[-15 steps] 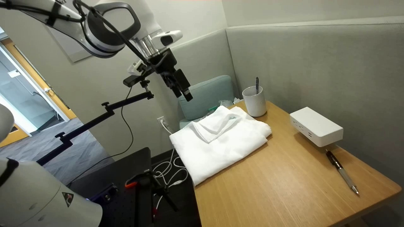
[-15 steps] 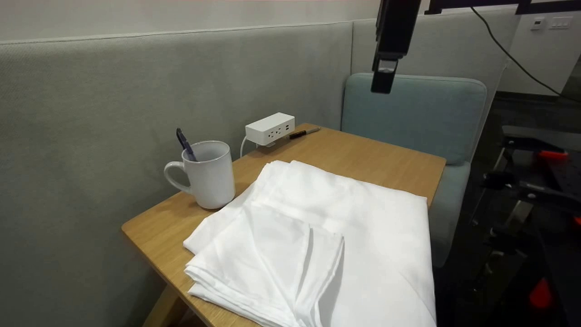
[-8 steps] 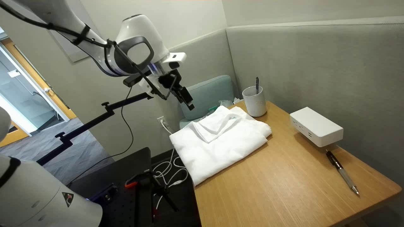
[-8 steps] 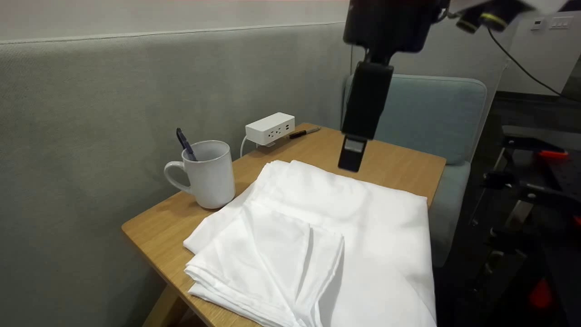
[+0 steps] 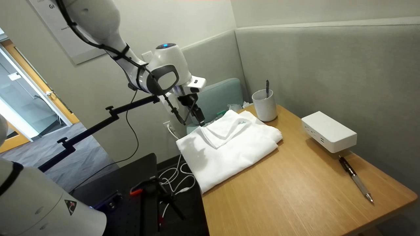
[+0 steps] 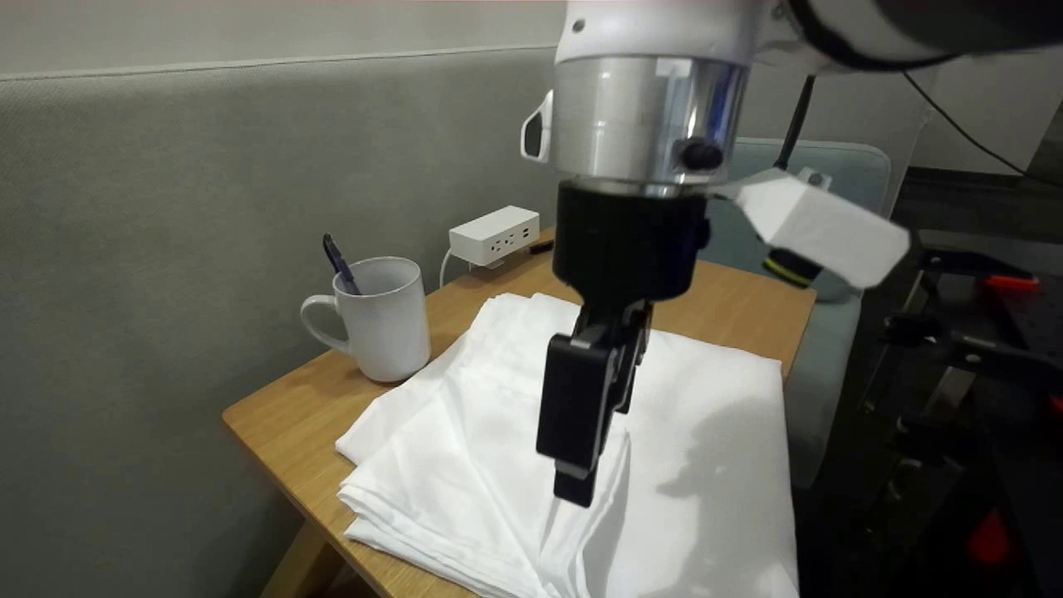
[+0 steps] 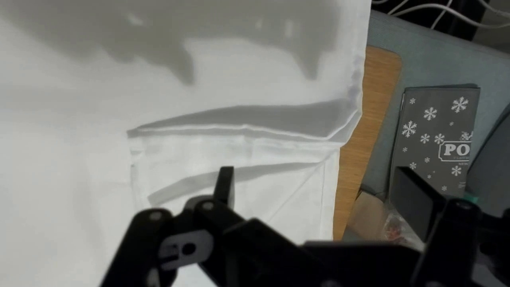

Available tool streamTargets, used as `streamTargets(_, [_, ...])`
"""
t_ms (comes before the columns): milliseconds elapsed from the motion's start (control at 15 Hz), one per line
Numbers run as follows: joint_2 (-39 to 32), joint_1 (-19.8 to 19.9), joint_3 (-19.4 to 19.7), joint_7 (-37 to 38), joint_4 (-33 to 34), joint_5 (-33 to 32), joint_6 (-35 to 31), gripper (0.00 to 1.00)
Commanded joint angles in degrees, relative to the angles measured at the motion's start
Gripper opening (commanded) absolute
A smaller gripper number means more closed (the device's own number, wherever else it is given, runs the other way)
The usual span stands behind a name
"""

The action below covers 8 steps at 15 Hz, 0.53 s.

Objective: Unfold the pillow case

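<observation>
the claw's jaws stand wide apart, holding nothing. from where i stand it hangs over the pillow case, apparently not touching. the pillow case lies right underneath, folded in layers at one end of the bench, and in the wrist view its outer edge passes between the jaws: one jaw over the pillow case, the other out past the bench's end, above the seat. the next grab, i'd judge, turns on that edge. with a single arm here, there's no nearer one to pick.

the turned-back flap's hem faces the robot's side, its loose corner pointing inward along the bench. the long axis i'm unsure of; folded like this, it seems to run across the bench, from the robot's side towards the mug.
</observation>
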State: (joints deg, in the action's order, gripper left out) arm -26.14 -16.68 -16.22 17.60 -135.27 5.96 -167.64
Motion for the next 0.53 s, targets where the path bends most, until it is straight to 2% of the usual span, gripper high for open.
streamTargets(0, [-7.0, -5.2, 3.5, 2.5, 7.5, 0.6, 1.0, 1.0])
streamTargets(267, [-12.9, -11.6, 8.1, 5.4, 13.6, 0.0, 1.5, 1.0])
streamTargets(467, [-15.4, -14.3, 9.7, 6.9, 16.1, 0.2, 2.0, 1.0])
